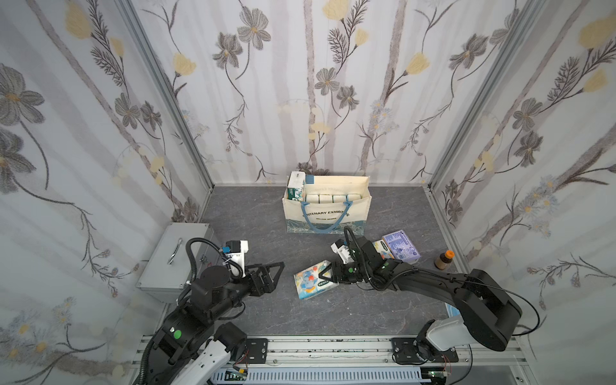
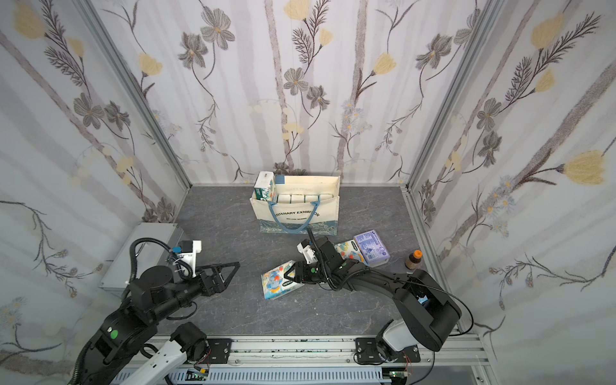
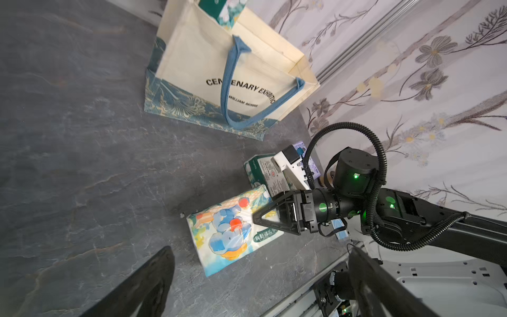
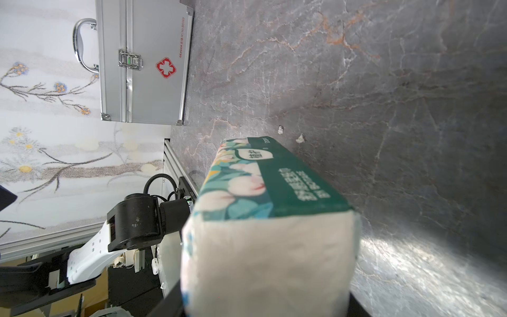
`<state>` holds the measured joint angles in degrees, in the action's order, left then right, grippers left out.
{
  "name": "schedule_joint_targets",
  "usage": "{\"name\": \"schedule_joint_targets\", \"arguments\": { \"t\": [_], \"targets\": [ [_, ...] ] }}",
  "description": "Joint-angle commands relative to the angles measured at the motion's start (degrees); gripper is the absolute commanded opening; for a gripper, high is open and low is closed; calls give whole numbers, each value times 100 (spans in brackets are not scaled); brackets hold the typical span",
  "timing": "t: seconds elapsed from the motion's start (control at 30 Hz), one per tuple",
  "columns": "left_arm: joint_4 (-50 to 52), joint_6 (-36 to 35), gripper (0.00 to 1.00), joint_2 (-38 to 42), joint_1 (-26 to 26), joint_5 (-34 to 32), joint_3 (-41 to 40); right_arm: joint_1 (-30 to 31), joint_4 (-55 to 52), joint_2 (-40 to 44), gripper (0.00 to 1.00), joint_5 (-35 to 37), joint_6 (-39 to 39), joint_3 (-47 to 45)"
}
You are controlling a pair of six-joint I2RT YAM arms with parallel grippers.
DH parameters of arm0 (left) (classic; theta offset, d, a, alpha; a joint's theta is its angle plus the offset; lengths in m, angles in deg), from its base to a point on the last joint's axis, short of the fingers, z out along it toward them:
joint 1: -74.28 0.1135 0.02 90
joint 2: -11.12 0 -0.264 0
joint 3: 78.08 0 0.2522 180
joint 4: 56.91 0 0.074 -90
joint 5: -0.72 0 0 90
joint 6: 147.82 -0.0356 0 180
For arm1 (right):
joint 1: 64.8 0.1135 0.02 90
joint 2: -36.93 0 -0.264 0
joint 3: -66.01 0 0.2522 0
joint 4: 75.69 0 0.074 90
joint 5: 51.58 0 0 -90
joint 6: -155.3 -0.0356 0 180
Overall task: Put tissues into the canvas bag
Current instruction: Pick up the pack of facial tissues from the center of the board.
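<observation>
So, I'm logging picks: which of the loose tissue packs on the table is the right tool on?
The elephant-print pack, mid-table, its end between the right tool fingers. The lavender pack and its half-hidden neighbour lie ungripped by that arm.

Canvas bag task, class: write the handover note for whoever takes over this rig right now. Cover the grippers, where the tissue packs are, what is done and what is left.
Grippers: the left gripper is open and empty, beside the metal case. The right gripper is shut on one end of the elephant pack, which lies on the table in front of the bag.
Done: a row of pale packs and one upright green pack are in the bag.
Left: the elephant pack, the lavender pack and a pack partly hidden by the right arm.
</observation>
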<state>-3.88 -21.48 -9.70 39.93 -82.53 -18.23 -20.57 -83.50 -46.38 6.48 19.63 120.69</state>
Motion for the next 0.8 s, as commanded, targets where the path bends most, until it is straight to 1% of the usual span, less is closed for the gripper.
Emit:
{"name": "schedule_joint_targets", "arguments": {
  "t": [0.0,0.03,0.1,0.2,0.33,0.53,0.77],
  "targets": [
    [991,-687,100,365,6,-1039,305,-2,-377,142,54,130,217,173],
    [1106,-813,100,486,1,-1258,370,-2,-461,193,54,161,240,205],
    [1180,-940,100,735,5,-1499,353,-14,-572,293,53,195,252,259],
    [980,-973,100,1136,16,-1556,88,-37,-859,467,53,241,327,415],
    [1051,-862,100,1373,25,-1745,50,-102,-1419,751,54,341,527,755],
    [1095,-795,100,1225,58,-1707,55,-393,-2163,1031,53,422,826,1523],
    [1100,-834,100,973,195,-1531,59,-753,-2992,984,53,457,1291,2584]
  ]
}}
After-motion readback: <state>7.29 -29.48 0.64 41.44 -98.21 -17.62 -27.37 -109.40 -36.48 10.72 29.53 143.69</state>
